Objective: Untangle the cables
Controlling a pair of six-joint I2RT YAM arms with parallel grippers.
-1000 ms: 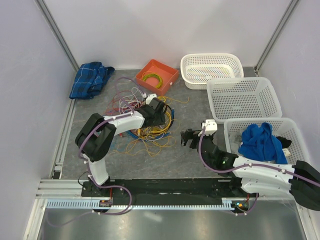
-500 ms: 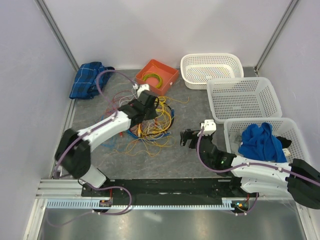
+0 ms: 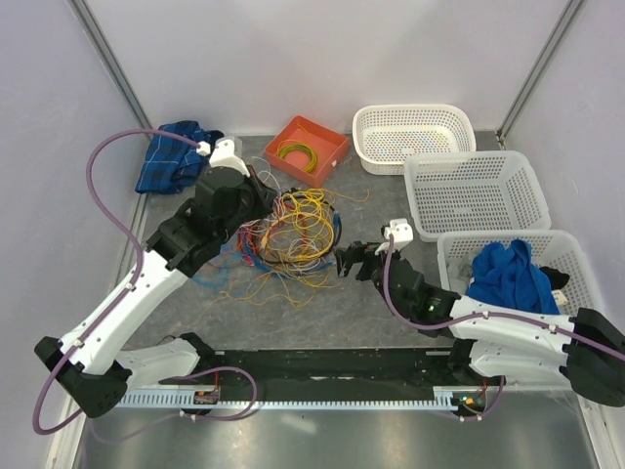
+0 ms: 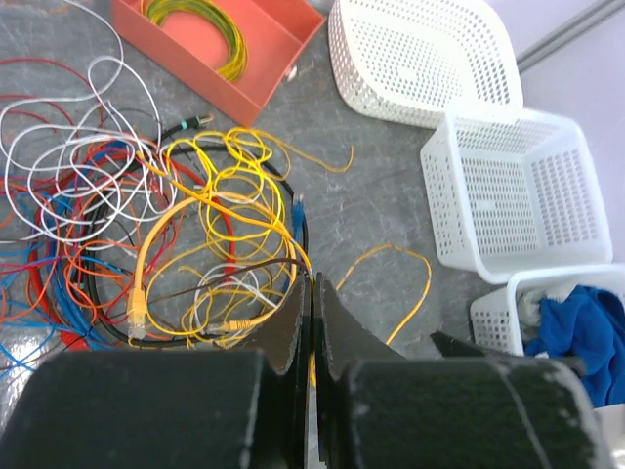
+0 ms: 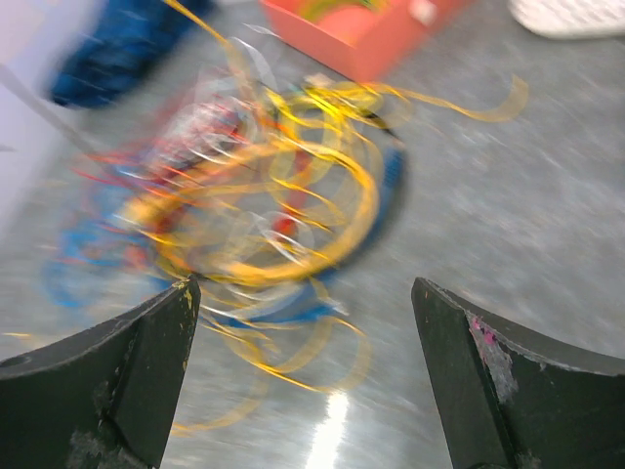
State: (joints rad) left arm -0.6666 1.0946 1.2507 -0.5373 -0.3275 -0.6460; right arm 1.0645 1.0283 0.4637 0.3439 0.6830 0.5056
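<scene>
Firmly closed, the left gripper (image 4: pixel 312 298) presses its two black fingers together on a thin yellow cable (image 4: pixel 293 249), and a sliver of yellow shows in the seam between them. Just ahead and to the left of its fingertips lies the loose tangle of thin yellow, orange, red, blue, white and black cables (image 4: pixel 166 225), spread on the mottled grey table (image 4: pixel 371 205). Yellow loops are nearest the tips, with white and red strands farther left. Beyond the tangle, farther ahead of this gripper, sits a shallow orange rectangular tray (image 4: pixel 264 59) with a coiled yellow-green cable (image 4: pixel 200 24) inside. Ahead and to the gripper's right stand white perforated plastic baskets (image 4: pixel 420 59). The right gripper (image 5: pixel 303 293) is spread wide and holds nothing. Its dark fingers frame the blurred tangle, which lies ahead of it and apart from it. Behind this gripper, alongside its arm, one basket holds a crumpled blue cloth (image 3: pixel 508 278).
</scene>
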